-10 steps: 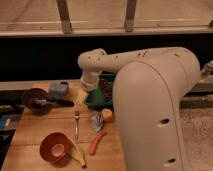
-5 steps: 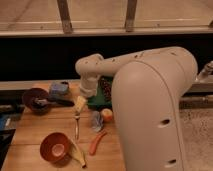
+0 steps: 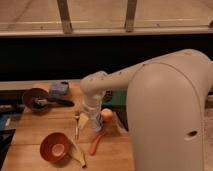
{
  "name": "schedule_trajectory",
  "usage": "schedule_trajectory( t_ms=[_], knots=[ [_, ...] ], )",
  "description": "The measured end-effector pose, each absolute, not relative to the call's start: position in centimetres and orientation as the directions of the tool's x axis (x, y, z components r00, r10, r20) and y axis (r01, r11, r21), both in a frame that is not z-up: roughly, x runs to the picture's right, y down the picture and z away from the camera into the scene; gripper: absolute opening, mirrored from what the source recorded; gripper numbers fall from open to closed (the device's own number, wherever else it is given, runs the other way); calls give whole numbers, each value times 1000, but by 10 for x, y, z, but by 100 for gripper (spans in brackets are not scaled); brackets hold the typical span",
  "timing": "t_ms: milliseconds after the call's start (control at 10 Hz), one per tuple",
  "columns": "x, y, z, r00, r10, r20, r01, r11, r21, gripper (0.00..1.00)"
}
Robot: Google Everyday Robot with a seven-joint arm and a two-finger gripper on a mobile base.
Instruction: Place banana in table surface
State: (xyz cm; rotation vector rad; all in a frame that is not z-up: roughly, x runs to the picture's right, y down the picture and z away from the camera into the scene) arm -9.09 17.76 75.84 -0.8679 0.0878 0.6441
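The banana (image 3: pixel 78 154) is slim, curved and pale yellow. It lies on the wooden table surface (image 3: pixel 37 125) near the front edge, against the right side of an orange bowl (image 3: pixel 54 147). My gripper (image 3: pixel 94 126) points down over the middle of the table, behind and to the right of the banana and apart from it. The gripper hangs between a fork (image 3: pixel 76 127) and a round orange-yellow fruit (image 3: pixel 107 115). A small pale yellow piece (image 3: pixel 83 121) is part of the gripper.
An orange-red carrot-like stick (image 3: pixel 96 143) lies just in front of the gripper. A dark bowl (image 3: pixel 34 97) with a black-handled utensil sits at the back left, a blue object (image 3: pixel 59 88) behind it. A green tray (image 3: pixel 114 98) is mostly hidden by my arm. My large body fills the right side.
My arm has moved toward the front of the table and down, bringing the gripper from above the tray area to low over the middle of the table. The banana has not moved.
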Motion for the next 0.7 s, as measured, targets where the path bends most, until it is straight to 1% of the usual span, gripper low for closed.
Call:
schedule_trajectory(
  t_ms=[200,700],
  knots=[
    [-107,200,737,825,481,-297,-529,470,-707,80],
    [-110,203,738,829,471,-302,-524,464,-714,80]
  ],
)
